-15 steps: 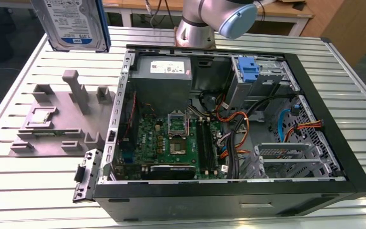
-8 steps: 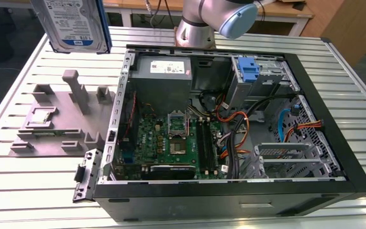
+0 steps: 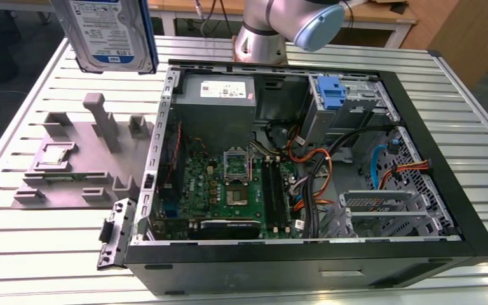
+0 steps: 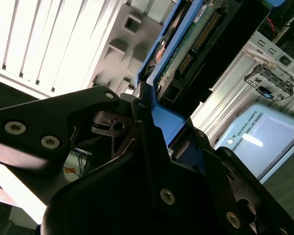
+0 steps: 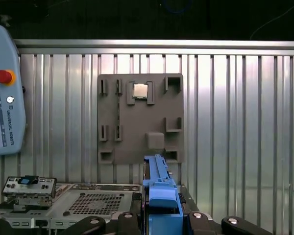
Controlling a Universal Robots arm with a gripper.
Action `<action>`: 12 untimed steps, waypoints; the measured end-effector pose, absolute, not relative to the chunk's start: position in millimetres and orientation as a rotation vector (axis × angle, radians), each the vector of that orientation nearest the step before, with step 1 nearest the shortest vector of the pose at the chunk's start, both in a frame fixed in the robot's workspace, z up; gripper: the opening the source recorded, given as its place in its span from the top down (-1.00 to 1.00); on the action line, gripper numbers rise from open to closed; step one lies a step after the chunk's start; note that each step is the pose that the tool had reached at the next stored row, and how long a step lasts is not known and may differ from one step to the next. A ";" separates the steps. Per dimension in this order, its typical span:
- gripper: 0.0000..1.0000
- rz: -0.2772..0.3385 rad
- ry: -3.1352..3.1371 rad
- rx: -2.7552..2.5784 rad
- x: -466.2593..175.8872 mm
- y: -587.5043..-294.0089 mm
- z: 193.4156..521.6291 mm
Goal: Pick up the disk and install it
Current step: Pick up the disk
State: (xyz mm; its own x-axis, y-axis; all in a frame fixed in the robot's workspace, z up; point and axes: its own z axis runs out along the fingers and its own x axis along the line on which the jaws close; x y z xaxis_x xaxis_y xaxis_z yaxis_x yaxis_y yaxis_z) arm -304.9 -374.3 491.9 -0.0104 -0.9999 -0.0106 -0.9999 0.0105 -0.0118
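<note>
The disk, grey with a white-and-blue label and blue side rails, hangs upright in the air above the table's far corner at the exterior view's left, well clear of the open computer case. In the first wrist view its blue rail edge stands between my black fingers, with my gripper shut on it. The second wrist view shows the disk's underside circuit board and the blue rail clamped in my gripper.
A grey fixture plate with pegs and a small chip lies on the slatted table beside the case. Inside the case are a motherboard, a drive bay with a blue bracket, cables and a metal cage. A teach pendant lies nearby.
</note>
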 end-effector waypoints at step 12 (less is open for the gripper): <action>0.26 -0.001 2.222 -2.198 -270.1 -375.0 491.8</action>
